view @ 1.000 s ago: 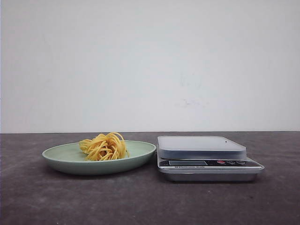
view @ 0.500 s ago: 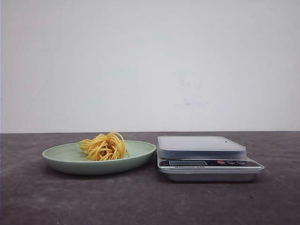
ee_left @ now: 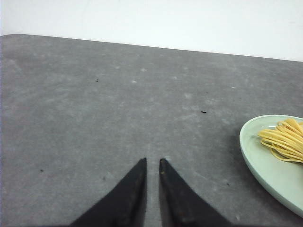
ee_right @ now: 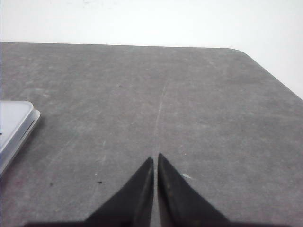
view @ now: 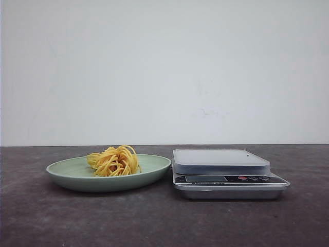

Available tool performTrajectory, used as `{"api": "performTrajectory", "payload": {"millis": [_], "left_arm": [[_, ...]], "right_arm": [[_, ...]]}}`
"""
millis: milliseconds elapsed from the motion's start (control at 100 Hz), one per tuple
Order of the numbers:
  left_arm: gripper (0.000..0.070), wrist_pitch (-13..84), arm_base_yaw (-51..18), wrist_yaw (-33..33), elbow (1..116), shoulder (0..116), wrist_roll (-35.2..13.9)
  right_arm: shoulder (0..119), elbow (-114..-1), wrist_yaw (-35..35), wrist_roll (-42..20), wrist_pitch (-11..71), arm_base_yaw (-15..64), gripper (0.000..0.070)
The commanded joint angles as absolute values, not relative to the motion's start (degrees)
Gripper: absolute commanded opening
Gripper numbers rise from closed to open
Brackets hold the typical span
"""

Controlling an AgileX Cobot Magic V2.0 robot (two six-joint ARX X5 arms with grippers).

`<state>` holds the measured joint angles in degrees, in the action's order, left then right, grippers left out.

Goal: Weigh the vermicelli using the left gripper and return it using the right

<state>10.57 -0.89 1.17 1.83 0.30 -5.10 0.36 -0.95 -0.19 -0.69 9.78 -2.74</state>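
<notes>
1. While the vermicelli is left on the plate beside the scale, no step is begun.
2. The left gripper and right gripper are nearly closed, empty.
3. Opening over the noodles is judged necessary.

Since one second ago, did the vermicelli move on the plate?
No. The vermicelli sits at the same spot on the plate, left of the scale.

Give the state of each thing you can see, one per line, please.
Vermicelli: a loose nest resting on the plate, not held.
Plate: upright on the table, left of the scale.
Scale: platform bare; the display cannot be read.
Left hand: nearly shut, holding nothing, over bare table beside the plate.
Right hand: shut, holding nothing, over bare table near the scale's edge.
</notes>
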Motion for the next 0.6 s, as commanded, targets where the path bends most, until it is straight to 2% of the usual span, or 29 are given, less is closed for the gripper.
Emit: {"api": "performTrajectory", "payload": {"millis": [0,80,260,410,590], "left_arm": [[0.0011,10.83,-0.89,1.06,0.80,0.27,-4.73],[0.0011,10.70,-0.89,1.06,0.80,0.27,-4.97],[0.0011,10.96,-0.89,1.04,0.82,0.30,-9.63],[0.0011,9.67,-0.89,1.04,0.82,0.27,-9.69],[0.0011,7.64,-0.89,1.41,2.94,0.32,-15.90]], "right_arm": [[0.23,-0.71,-0.03,-0.84,9.02,-2.87,0.0006],[0.23,-0.71,-0.03,-0.86,8.95,-2.87,0.0006],[0.23,-0.71,-2.31,-1.98,9.17,-2.76,0.0006],[0.23,-0.75,-4.73,-7.35,8.38,-2.76,0.0006],[0.25,-4.58,-6.26,-13.50,6.59,-2.76,0.0005]]}}
